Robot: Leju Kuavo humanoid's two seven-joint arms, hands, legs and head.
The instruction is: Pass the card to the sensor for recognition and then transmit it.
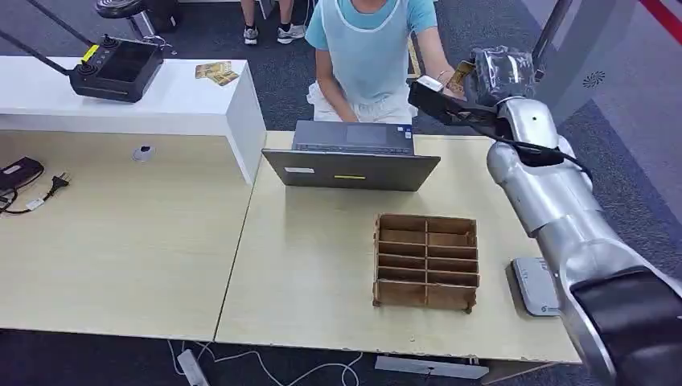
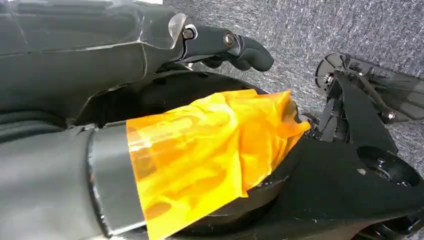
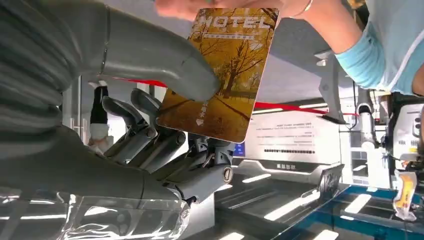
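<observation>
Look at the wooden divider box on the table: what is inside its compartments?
The wooden box shows bare compartments in the head view, nothing visible in them. The floors of the nearest cells are partly hidden by the front wall, so a flat card there could go unseen.

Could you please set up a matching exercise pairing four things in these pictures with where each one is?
Things:
1. card
2. laptop
3. wooden divider box
4. card reader

Places:
A. mid-table, in front of the laptop
B. table's far edge, before the person
C. between right hand and person's hand
D. table's right edge, beside the right arm

Pairs: 1-C, 2-B, 3-A, 4-D
</observation>
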